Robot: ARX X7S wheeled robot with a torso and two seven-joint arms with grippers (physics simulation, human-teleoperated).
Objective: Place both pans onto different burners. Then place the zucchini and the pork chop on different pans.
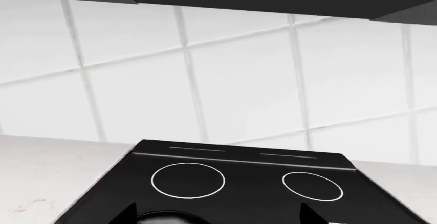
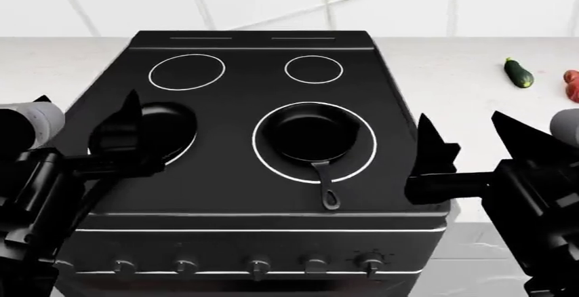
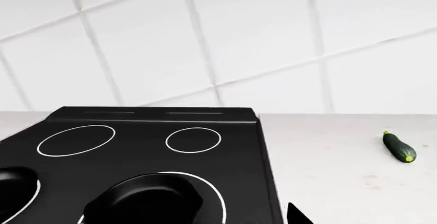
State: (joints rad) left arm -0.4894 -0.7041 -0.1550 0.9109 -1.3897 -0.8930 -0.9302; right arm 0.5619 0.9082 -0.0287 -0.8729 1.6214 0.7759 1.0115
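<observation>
Your shallow pan (image 2: 314, 134) sits inside the large front ring (image 2: 262, 156); the deeper pan (image 2: 163, 131) rests front-left by your left fingers (image 2: 122, 141), spread and empty. Zucchini (image 2: 518, 73) and pork chop (image 2: 571, 85) lie on the worktop (image 2: 452, 73) near its right edge, beyond your open right fingers (image 2: 470, 151).

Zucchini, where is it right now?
In the head view the zucchini lies on the white counter right of the cooktop, beside the pork chop at the frame's edge.

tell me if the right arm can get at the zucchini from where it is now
Probably yes: the zucchini lies beside the pork chop on the counter right of the cooktop, with bare counter between it and the right gripper, which looks empty.
</observation>
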